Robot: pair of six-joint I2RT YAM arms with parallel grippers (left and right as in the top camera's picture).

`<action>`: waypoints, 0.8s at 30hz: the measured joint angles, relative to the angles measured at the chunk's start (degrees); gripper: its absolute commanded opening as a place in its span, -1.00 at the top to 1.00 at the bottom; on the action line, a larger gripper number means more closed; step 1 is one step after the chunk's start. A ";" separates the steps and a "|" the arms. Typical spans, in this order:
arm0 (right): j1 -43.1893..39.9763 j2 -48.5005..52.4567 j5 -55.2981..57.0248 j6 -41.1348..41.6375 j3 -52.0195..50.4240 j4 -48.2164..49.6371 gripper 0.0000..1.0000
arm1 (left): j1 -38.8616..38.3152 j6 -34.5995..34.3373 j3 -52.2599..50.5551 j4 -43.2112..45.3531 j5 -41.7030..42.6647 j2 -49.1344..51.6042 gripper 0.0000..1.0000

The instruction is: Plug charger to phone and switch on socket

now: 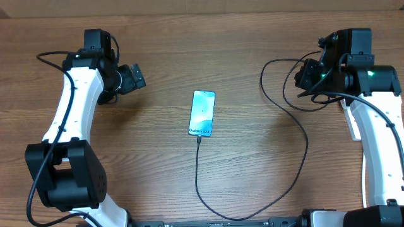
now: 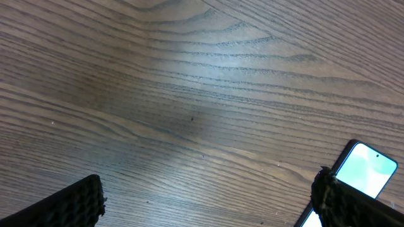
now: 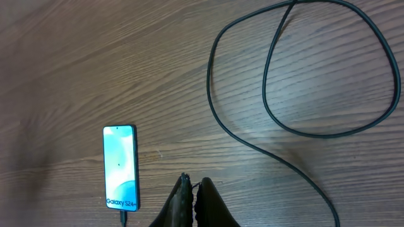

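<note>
Near the worktop's middle lies the phone, screen lit teal, its near end meeting the charger, whose black cable loops toward the right edge by the right gripper, fingers pressed together, empty. The left gripper gapes wide over bare wood beside the phone.

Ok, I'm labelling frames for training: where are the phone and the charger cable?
phone [image 1: 202,113], overhead view, middle of its lit screen.
charger cable [image 1: 196,165], overhead view, straight stretch leading from the phone.
</note>
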 measured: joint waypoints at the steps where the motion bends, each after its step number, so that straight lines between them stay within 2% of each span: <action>1: -0.20 0.00 0.00 0.07 0.00 0.04 0.93 | 0.00 0.00 0.00 0.00 0.00 0.00 -1.00; 16: -11.45 0.15 2.43 5.42 0.00 0.35 0.93 | 0.00 0.00 0.00 0.00 0.00 0.00 -0.99; 24: -13.00 2.89 2.78 5.97 0.00 0.39 0.93 | 0.00 0.00 0.00 0.00 0.00 0.00 -1.00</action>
